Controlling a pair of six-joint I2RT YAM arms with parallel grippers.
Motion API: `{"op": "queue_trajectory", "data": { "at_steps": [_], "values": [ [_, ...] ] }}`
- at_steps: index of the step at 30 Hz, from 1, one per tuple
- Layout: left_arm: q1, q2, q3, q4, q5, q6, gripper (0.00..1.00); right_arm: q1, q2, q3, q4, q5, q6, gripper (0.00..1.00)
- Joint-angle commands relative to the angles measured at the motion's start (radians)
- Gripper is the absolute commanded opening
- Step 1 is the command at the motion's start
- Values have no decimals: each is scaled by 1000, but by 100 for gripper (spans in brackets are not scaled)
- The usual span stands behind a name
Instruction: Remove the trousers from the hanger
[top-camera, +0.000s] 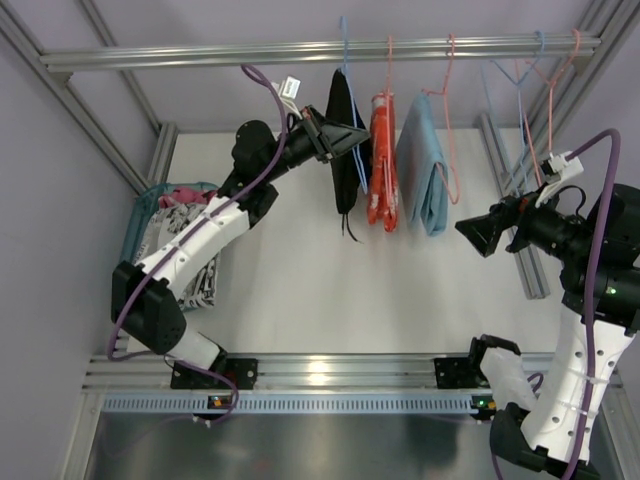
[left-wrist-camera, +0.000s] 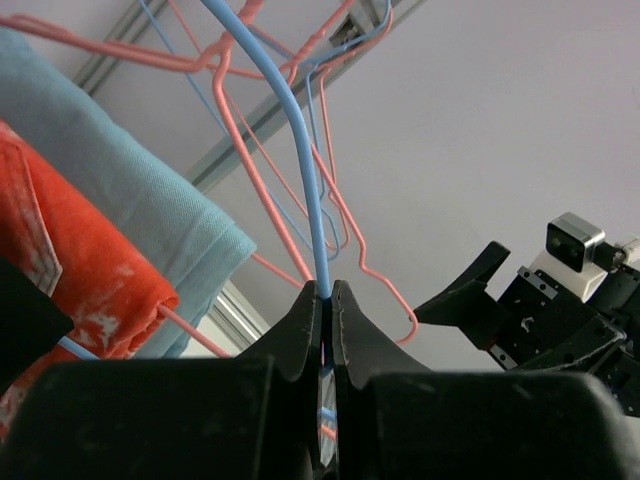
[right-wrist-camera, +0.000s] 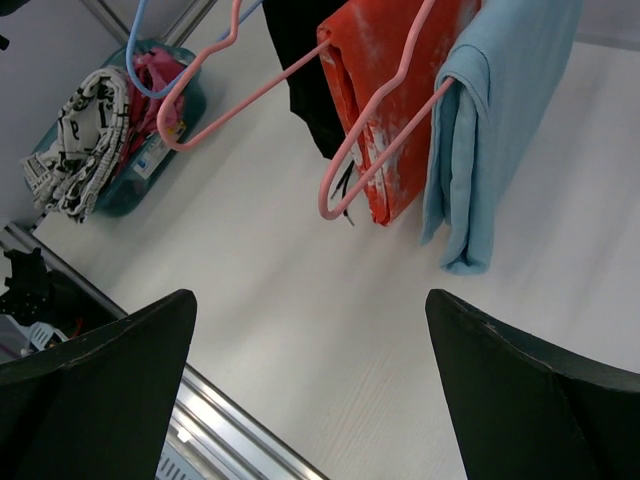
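Three folded garments hang from wire hangers on the top rail (top-camera: 200, 55): the black trousers (top-camera: 345, 150), the orange-red trousers with white blotches (top-camera: 384, 160) and a light blue cloth (top-camera: 425, 165). My left gripper (top-camera: 355, 137) is up beside the black trousers, shut on the thin blue hanger wire (left-wrist-camera: 310, 200), which runs up out of the closed tips (left-wrist-camera: 329, 290). The orange-red trousers (left-wrist-camera: 70, 260) hang just right of it. My right gripper (top-camera: 478, 232) stands wide open to the right of the garments, holding nothing. It looks towards the black trousers (right-wrist-camera: 305, 60) and the orange-red trousers (right-wrist-camera: 400, 90).
A teal basket (top-camera: 150, 205) with patterned and pink clothes sits at the table's left side. Several bare pink and blue hangers (top-camera: 530, 80) hang at the right end of the rail. Upright frame posts stand at both back corners.
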Motion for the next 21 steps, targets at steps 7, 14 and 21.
{"op": "queue_trajectory", "data": {
  "at_steps": [7,14,21],
  "values": [
    [6,-156,15,235,-32,102,0,-8,1,42,83,-41,49,100],
    [1,-278,-181,233,-65,87,0,-5,39,36,188,17,181,100],
    [-10,-409,-315,231,-29,153,0,138,108,54,352,95,290,99]
  ]
}}
